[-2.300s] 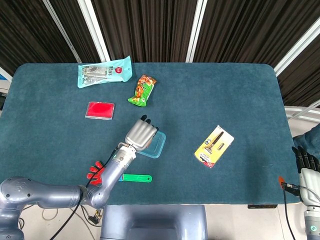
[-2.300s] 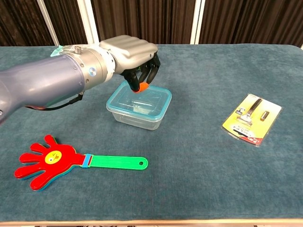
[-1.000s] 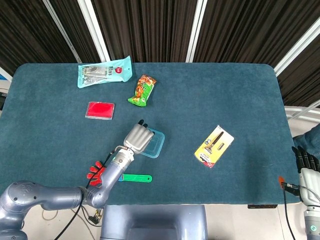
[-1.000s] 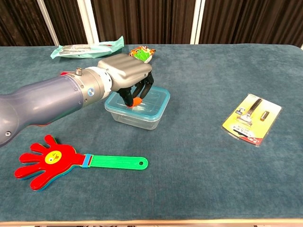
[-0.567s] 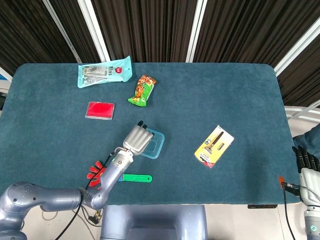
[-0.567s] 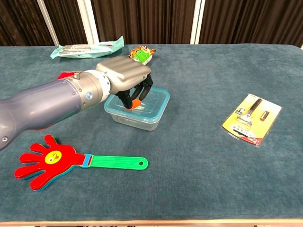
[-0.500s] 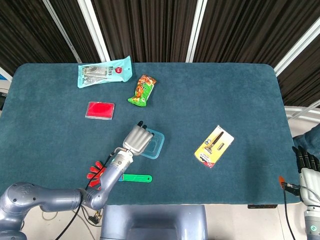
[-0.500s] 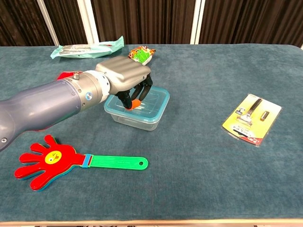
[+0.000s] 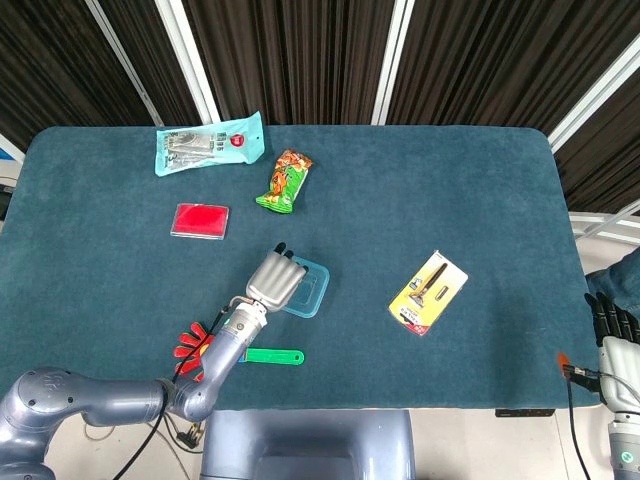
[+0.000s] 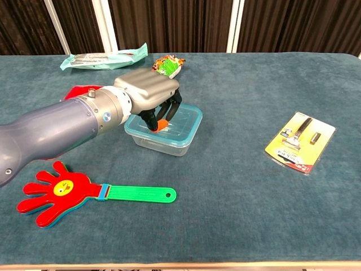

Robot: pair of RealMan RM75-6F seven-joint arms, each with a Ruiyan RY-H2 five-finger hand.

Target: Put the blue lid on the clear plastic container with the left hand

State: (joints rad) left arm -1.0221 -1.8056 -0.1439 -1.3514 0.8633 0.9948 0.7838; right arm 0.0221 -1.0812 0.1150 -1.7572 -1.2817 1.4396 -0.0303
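Blue lid (image 10: 179,121) on clear square container (image 10: 163,140) | left hand (image 10: 151,93) fingertips pressing lid

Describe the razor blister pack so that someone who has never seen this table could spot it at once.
On the teal table, look to the right half, well apart from the left hand and the clear plastic container. The razor blister pack lies alone there: a flat, tilted yellow card with a dark-handled razor under clear plastic.

The left robot hand (image 10: 148,90) covers the near-left part of the blue lid (image 10: 181,120), so its fingertip contact stays unclear. The right robot hand (image 9: 614,335) is cut off by the head view's edge, its pose unreadable.
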